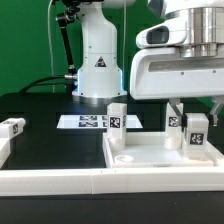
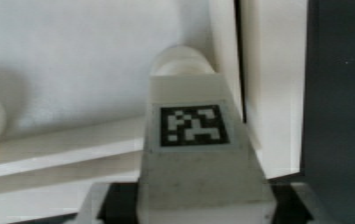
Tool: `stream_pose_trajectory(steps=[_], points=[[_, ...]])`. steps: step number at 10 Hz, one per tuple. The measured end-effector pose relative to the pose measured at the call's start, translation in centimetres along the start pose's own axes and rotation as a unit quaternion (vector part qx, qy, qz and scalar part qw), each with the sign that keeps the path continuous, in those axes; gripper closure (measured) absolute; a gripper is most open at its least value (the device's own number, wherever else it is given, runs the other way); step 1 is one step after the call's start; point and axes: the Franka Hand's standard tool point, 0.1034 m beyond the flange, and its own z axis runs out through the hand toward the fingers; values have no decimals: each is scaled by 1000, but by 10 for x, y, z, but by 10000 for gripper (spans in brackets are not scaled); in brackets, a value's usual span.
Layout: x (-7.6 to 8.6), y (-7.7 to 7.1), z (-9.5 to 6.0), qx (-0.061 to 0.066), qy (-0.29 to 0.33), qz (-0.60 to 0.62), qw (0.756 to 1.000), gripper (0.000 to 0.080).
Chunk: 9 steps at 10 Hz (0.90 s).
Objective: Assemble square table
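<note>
We are looking at the gripper [image 1: 195,110] hanging over one leg [image 1: 196,131], and that leg is sitting squarely between the jaws, not off to either side. The jaws are standing part-way open. In the wrist view the pads [image 2: 113,200] are lying flush against the leg's two flanks with no gap showing, so we are judging it gripped. Its long axis is running straight out from the jaws, upright, with its foot below them at a near corner of the square table slab [image 1: 150,155]. We are reckoning the coming move depends on keeping that axis in line with the fingers. A second leg [image 1: 117,116] is standing well apart from the jaws.
</note>
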Motion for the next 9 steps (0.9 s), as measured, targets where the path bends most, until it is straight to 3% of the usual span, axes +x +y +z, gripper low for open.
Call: stream_pose_trajectory(steps=[4,9], points=[[0,0,0,0,0,106,994,509],[-3,-1,0,0,-1,354,935,508]])
